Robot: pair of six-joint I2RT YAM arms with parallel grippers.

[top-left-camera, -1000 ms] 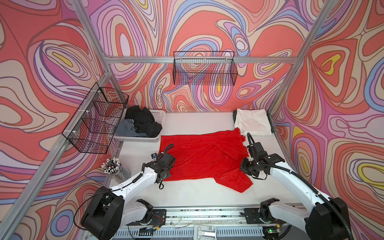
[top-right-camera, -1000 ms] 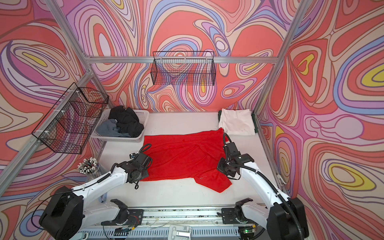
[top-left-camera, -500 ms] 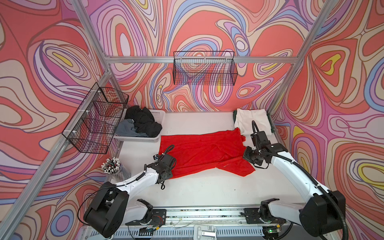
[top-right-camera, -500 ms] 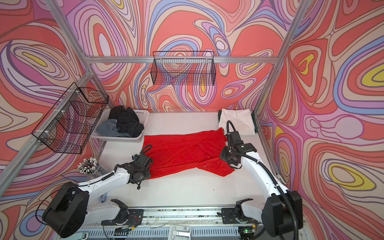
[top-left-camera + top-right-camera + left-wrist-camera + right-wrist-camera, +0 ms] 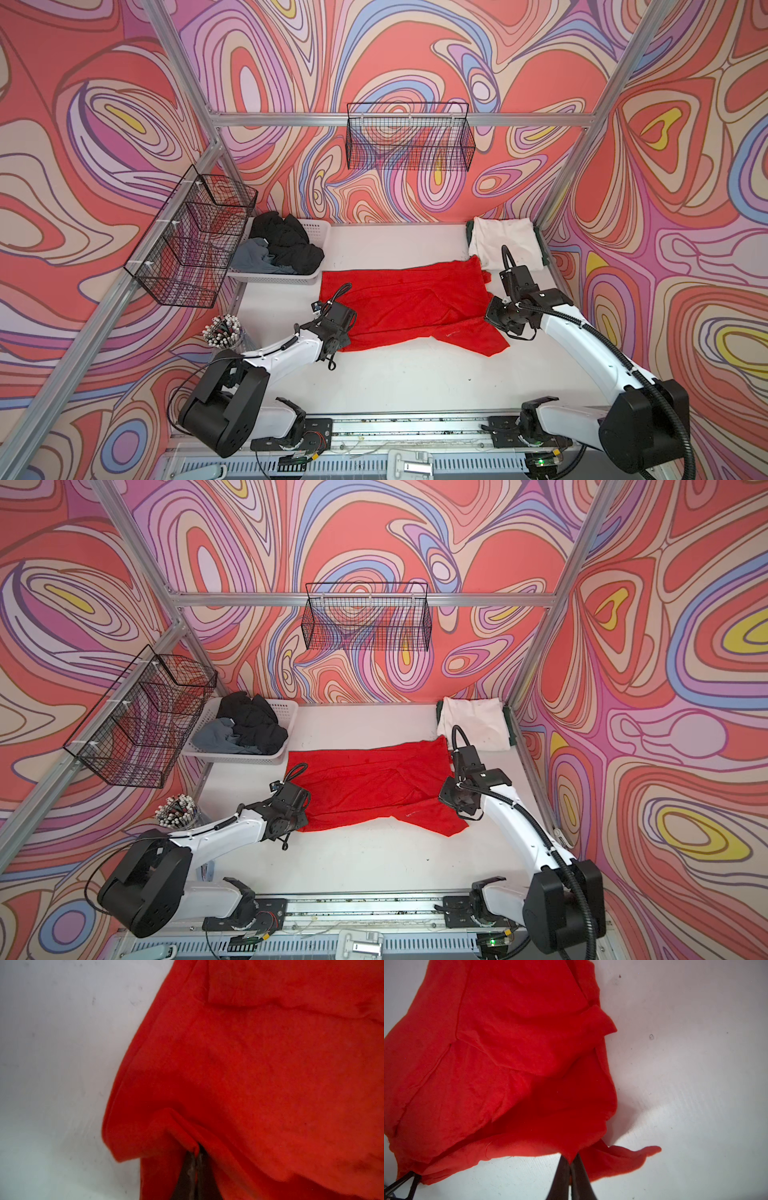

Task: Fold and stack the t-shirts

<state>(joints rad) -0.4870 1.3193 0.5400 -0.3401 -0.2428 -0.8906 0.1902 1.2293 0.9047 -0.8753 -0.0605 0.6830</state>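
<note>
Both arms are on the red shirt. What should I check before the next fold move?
1. Left gripper shut on the red t-shirt edge: ok.
2. Right gripper shut on the shirt's right side: ok.
3. Shirt lying flat: not ok; it is creased, and a flap sticks out toward the front.
4. White t-shirt folded in the back right corner, ready to stack on: ok.
5. Shirt apart from the white basket: cannot tell; in both top views they nearly meet.
</note>
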